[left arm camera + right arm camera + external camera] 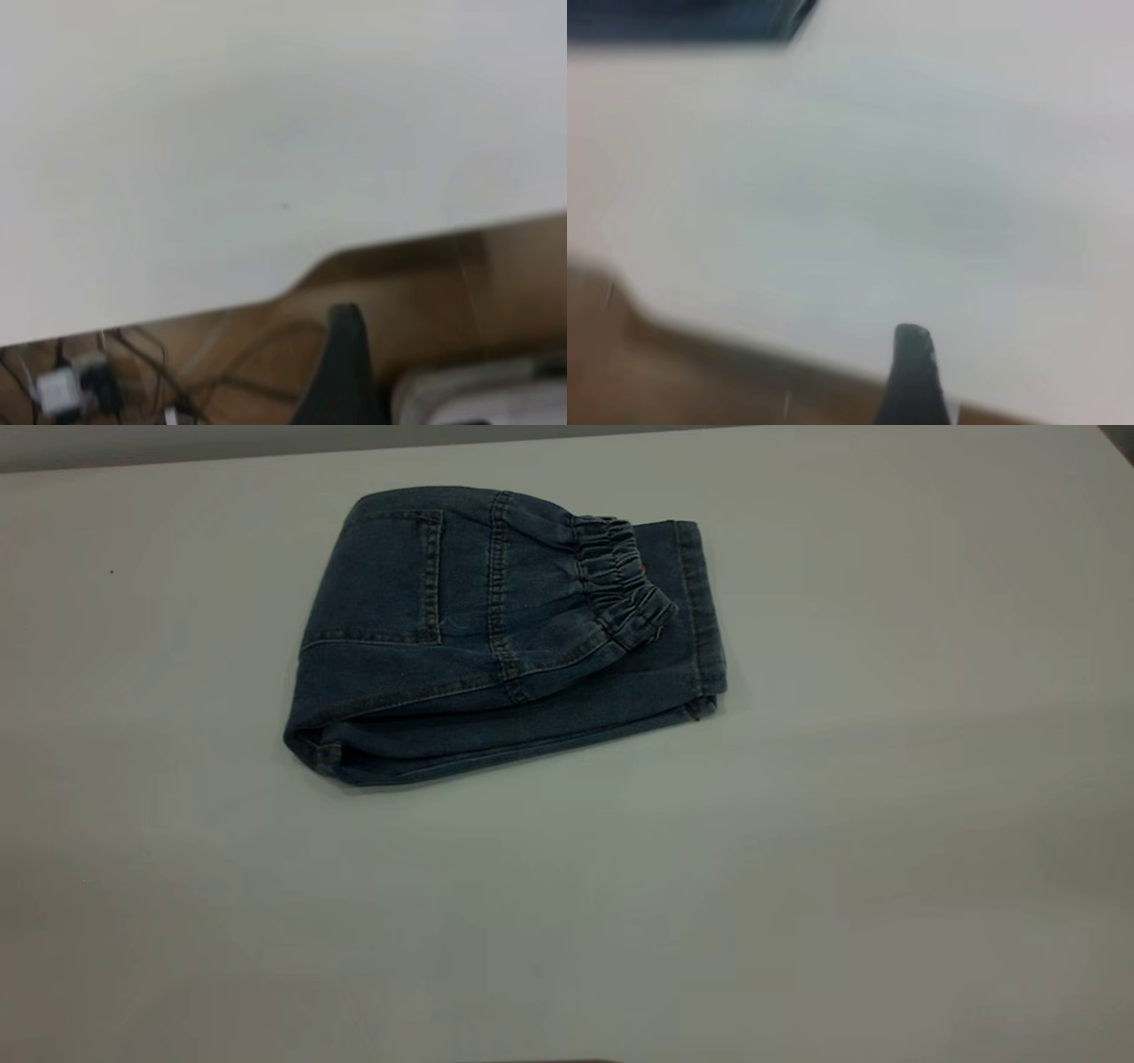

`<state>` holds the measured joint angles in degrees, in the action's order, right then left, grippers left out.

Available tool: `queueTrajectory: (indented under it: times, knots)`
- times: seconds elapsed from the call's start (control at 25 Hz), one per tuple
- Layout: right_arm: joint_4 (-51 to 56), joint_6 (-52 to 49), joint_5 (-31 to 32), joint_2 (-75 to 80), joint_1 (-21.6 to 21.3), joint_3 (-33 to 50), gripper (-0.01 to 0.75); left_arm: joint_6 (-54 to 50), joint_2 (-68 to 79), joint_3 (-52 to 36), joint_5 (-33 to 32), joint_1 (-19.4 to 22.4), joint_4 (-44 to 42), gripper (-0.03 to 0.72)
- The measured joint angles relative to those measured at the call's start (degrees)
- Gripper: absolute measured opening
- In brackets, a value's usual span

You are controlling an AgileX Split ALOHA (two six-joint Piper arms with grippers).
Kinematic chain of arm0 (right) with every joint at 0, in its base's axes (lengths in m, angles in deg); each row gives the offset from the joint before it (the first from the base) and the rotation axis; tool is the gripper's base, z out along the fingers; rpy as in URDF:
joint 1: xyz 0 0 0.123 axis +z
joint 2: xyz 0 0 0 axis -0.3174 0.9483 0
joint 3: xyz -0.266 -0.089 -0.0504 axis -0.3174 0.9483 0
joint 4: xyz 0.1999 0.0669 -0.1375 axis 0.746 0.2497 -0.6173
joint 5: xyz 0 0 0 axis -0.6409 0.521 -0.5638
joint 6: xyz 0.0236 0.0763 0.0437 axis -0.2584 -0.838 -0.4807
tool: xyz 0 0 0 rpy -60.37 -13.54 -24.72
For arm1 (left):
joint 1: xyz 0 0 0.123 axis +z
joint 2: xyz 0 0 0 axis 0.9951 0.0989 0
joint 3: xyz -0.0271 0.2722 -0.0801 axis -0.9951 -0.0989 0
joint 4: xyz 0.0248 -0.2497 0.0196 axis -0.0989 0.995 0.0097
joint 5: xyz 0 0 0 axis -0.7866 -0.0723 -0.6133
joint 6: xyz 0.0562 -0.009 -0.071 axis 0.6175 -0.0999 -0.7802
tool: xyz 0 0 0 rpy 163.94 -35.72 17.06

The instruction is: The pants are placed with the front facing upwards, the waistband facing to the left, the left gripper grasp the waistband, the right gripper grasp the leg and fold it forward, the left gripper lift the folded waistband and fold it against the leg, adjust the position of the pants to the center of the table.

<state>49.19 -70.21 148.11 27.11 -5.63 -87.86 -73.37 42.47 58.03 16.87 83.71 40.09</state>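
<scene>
The pants (496,638) lie folded into a compact denim bundle on the table (797,886), left of centre and toward the far edge. The darker back with its patch pocket (390,576) faces up. The gathered waistband (620,584) is folded over to the right and rests on the leg, whose stitched hem (700,602) shows beyond it. Neither gripper appears in the exterior view. Only a black tip of the left gripper (347,372) shows, past the table's edge, and a black tip of the right gripper (912,376) shows over the table's edge. A dark blue strip of the pants (682,18) shows far off.
Bare white tabletop surrounds the pants on all sides, with the widest stretch toward the near edge and the right. In the left wrist view, a brown floor with tangled cables (133,372) and a white box (478,398) lies beyond the table's edge (292,288).
</scene>
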Motion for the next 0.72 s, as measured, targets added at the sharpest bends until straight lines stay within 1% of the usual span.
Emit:
queueTrajectory:
  times: [0.08, 0.16, 0.36, 0.72]
  knots:
    - [0.0, 0.0, 0.1, -4.2, -2.9, 0.0, 0.491, 0.0, -4.3, 0.0, -0.2, 1.5, 0.0, 0.570]
    - [0.1, 0.0, 0.4, -7.8, -4.4, 0.0, 0.491, 0.0, -9.1, 0.0, -0.4, 2.1, 0.0, 0.570]
    - [0.0, 0.0, 0.4, -9.5, -4.7, 0.0, 0.491, 0.0, -18.7, 0.0, -1.1, 2.4, 0.0, 0.570]
    - [0.0, 0.0, 0.5, -9.7, -4.7, 0.0, 0.491, 0.0, -19.4, 0.0, -1.6, 2.4, 0.0, 0.570]
